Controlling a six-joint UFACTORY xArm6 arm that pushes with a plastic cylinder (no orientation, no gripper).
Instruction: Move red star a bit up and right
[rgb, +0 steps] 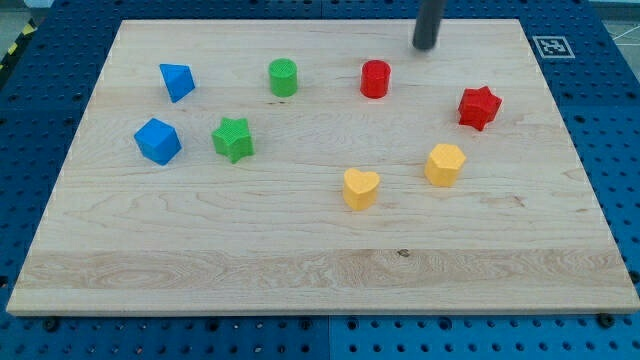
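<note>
My tip (425, 45) stands at the far edge of the table (300, 270), touching nothing, with no hand to open or close, far-left of the red star (479, 107) at the right, so it must still circle near-left to push.

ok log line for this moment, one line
phase: approach | my tip: view's top, up-left of red star, apart | nearest block: red cylinder, not touching | red star: not yet pushed

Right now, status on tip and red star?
My tip at the view's top, above-left of red star, no contact. Red cylinder sits left of the star. Up-right path open.
</note>
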